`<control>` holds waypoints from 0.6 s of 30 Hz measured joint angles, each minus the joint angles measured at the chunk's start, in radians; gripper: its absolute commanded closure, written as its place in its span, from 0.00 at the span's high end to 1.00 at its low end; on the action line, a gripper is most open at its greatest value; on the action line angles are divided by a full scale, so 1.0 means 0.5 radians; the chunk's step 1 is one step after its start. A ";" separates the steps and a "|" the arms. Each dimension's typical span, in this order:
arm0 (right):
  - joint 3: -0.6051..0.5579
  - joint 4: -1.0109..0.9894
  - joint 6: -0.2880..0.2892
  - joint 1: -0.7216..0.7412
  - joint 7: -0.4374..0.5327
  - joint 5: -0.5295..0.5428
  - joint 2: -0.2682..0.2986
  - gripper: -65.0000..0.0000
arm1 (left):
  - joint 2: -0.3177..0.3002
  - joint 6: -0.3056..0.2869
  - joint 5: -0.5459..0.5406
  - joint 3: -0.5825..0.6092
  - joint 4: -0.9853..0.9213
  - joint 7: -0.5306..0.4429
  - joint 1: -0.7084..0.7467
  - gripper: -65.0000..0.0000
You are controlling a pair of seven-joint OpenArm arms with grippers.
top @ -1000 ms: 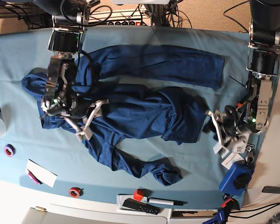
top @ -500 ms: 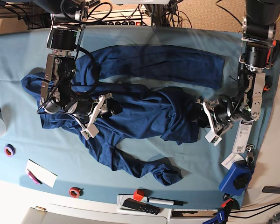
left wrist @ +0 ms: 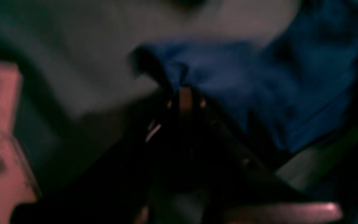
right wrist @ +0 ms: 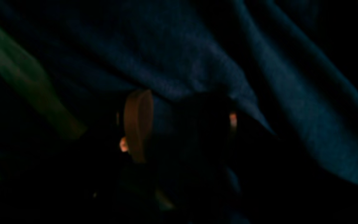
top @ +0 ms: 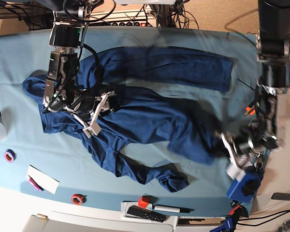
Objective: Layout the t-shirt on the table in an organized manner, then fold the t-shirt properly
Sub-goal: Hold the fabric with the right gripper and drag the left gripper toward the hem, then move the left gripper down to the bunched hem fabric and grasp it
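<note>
The dark navy t-shirt (top: 150, 116) lies crumpled across the middle of the teal table (top: 19, 63), one sleeve stretched along the back and the other trailing toward the front. My left gripper (top: 227, 150) is at the shirt's right edge. In the left wrist view this gripper (left wrist: 183, 93) has its fingers pinched together on a fold of the blue t-shirt (left wrist: 259, 87). My right gripper (top: 99, 113) rests on the shirt's left part. In the right wrist view that gripper (right wrist: 185, 124) has its fingers spread apart over the dark t-shirt (right wrist: 197, 62).
Along the front edge lie a purple tape roll (top: 9, 155), a white card (top: 42, 179), a red tape roll (top: 77, 198), a red cube (top: 143, 201), a marker (top: 171, 209) and a black remote (top: 145, 213). A blue device (top: 244, 186) sits at front right.
My left gripper reached the shirt's right edge, closed on it, and pulled it right and toward the front. The right gripper shifted slightly toward the back, still spread.
</note>
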 measured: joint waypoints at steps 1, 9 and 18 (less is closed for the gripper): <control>0.000 0.000 -0.010 -0.014 0.047 -0.010 0.001 0.45 | 0.003 0.006 -0.111 -0.008 0.001 0.027 -0.019 0.00; 0.000 0.000 -0.041 -0.044 0.130 -0.052 0.000 0.45 | 0.120 -0.186 -0.770 0.008 -0.001 0.385 -0.163 0.00; 0.000 0.002 -0.096 -0.050 0.137 -0.052 -0.001 0.45 | 0.116 0.095 0.045 0.004 -0.002 0.304 -0.381 0.00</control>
